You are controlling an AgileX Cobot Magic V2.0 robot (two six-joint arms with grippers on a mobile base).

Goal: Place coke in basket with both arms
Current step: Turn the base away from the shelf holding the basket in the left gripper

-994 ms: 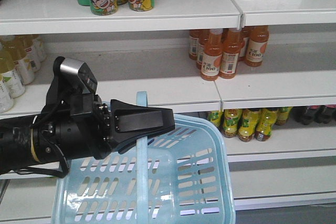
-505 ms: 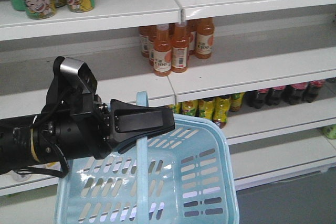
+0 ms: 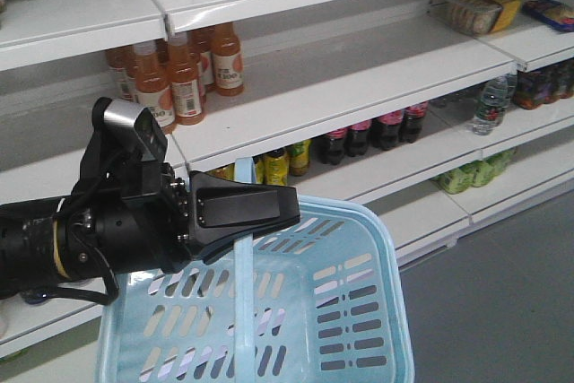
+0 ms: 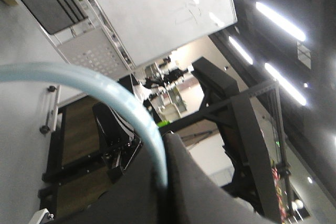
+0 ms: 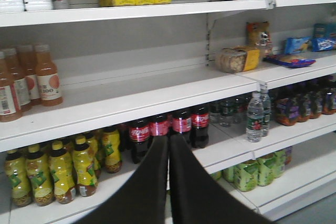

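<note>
left claw (image 3: 290, 208) out over the light blue plastic basket with slotted sides (image 3: 334, 203), and it is pinching the basket's flat strap handle of the same blue (image 3: 242, 298). from the left wrist view the strap (image 4: 105, 85) curves in and disappears into the slit between the two dark flat fingers (image 4: 186, 192), clamped tight on it. the basket hangs below the claw, in front of the white store shelves (image 3: 359, 87), open side up, and no load shows through its slots. just behind the claw, over the basket's left rim, sits the grey-topped black block (image 3: 126, 118) on the wrist.

up and left of the basket, a cluster of orange juice bottles with orange caps (image 3: 184, 78) on a shelf. right behind the basket's far rim, yellow-green bottles (image 3: 276, 163), and right of those a row of dark cola bottles with red labels (image 3: 372, 132).

over to the right wrist view: right claw (image 5: 168, 141), black pointed fingers pressed together, nothing between them, aimed at those cola bottles (image 5: 181, 124), with a clear water bottle (image 5: 254, 116) on the shelf beyond. where this claw sits relative to the basket, i cannot tell.
</note>
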